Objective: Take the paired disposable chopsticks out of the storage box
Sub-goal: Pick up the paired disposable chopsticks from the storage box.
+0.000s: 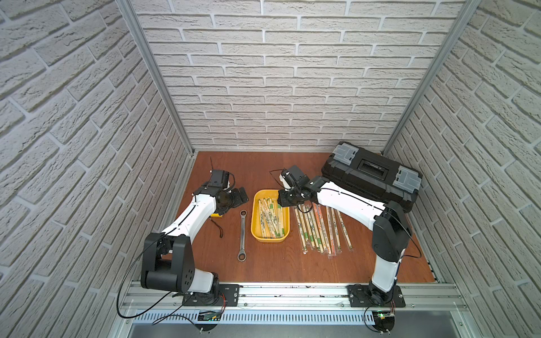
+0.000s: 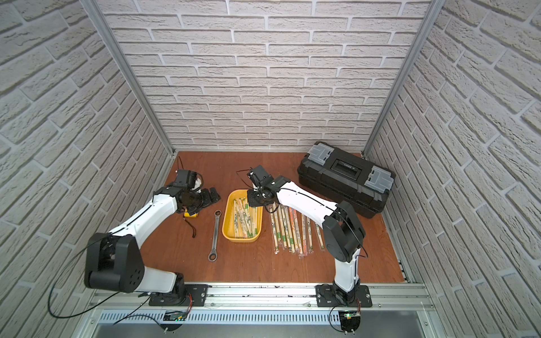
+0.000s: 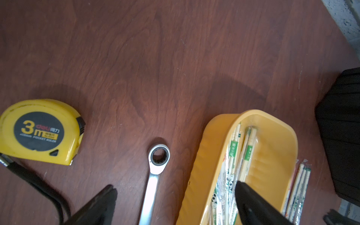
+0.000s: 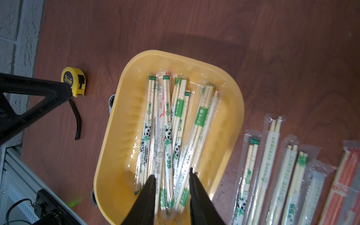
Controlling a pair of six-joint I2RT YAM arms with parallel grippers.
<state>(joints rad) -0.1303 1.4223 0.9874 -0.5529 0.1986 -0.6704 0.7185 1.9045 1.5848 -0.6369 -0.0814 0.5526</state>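
Part-way through, by the look of it. A row of sleeved chopstick pairs (image 1: 319, 228) lies on the counter (image 1: 269, 269), just beside the storage box (image 1: 269, 239) at its 3 o'clock side, lined up roughly parallel. So a good share appears to be out already. A loose heap of the paired disposable chopsticks (image 4: 165, 126) remains in the yellow box, several sleeves crossing one another with green and panda print showing, so I judge there is plenty left to lift.

Now the right end effector (image 4: 172, 174): it hangs over the box's 12 o'clock end, tips pointing down towards the heap. Its jaws stand part-way apart, with nothing in the gap between the fingertips (image 4: 153, 180). Nothing is raised clear of the pile. The tips sit well above the plastic.

Over at 9 o'clock of the box, the left end effector (image 3: 175, 186) hovers with its jaws spread as wide as they go, holding nothing. The wrench (image 3: 155, 175) lies under that gap, and the tape measure (image 3: 41, 132) is close by. Both lie apart from the box.
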